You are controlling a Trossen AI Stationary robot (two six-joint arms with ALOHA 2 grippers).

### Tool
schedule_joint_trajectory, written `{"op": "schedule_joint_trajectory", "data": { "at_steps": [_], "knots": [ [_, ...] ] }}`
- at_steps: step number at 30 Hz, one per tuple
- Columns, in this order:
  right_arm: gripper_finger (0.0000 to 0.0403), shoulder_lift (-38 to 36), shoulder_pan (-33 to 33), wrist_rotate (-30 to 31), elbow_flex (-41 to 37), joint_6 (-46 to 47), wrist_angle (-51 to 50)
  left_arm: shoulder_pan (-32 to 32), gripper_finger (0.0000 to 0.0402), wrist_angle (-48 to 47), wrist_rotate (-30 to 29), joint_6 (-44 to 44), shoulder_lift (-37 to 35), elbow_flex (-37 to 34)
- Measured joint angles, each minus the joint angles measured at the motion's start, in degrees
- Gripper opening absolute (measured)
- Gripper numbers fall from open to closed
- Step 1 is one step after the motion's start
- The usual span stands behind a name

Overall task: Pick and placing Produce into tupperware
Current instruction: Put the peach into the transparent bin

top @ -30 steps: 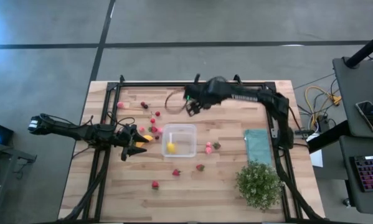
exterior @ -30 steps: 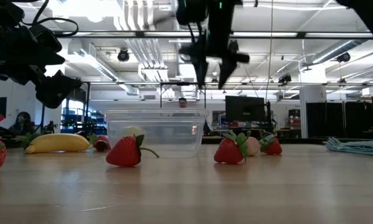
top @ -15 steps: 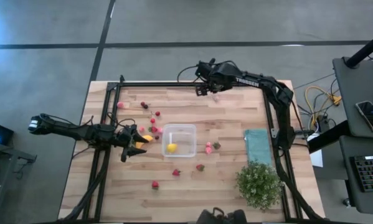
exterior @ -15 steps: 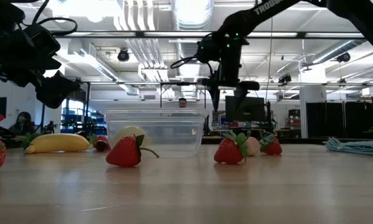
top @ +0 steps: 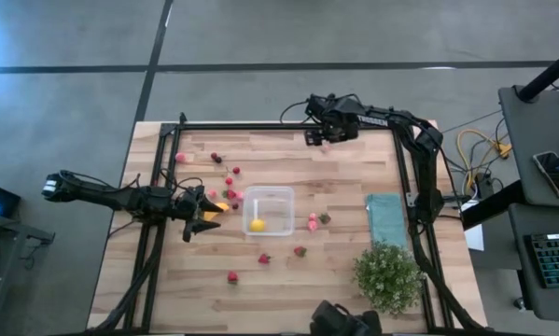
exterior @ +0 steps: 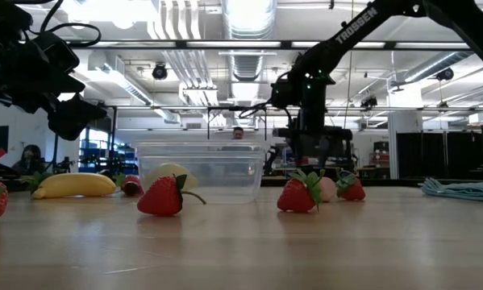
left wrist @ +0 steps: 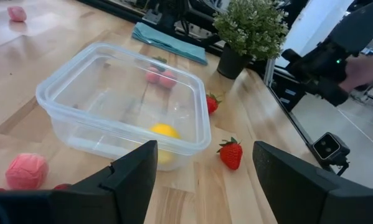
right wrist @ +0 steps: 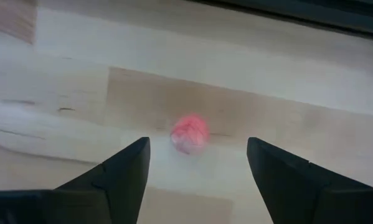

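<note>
Nearest, strawberries (exterior: 162, 196) lie loose on the worktop (top: 335, 280). The left gripper (top: 201, 215), fingers wide and empty, hangs beside the tupperware (top: 269, 211), which holds one lemon (top: 257, 223). Farthest, the right gripper (top: 319, 137) spreads wide fingers over a pink berry (right wrist: 190, 132); closing off-centre could roll it away. A second ago it hovered nearer the box.

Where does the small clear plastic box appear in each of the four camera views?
High view: small clear plastic box at table centre, holding the yellow lemon.
Low view: left of centre, behind a strawberry.
Left wrist view: centre-left.
Right wrist view: not in it.
Shared landmark: the lemon inside.
</note>
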Motion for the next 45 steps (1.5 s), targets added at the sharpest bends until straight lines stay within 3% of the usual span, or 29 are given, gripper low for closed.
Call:
{"op": "schedule_joint_trajectory", "data": {
  "at_steps": [20,32,45],
  "knots": [
    [0.0234,0.0,-0.6,-0.4,-6.4,1.3,8.9,0.0,0.0249,0.0,0.0,0.0,0.0,0.0],
    [0.0242,0.0,-0.5,-2.4,-9.0,3.5,13.0,0.0,0.0249,0.0,0.0,0.0,0.0,0.0],
    [0.0188,0.0,-0.5,-2.8,-9.8,4.0,13.3,0.0,0.0249,-0.1,0.0,0.0,0.0,0.0]
  ]
}}
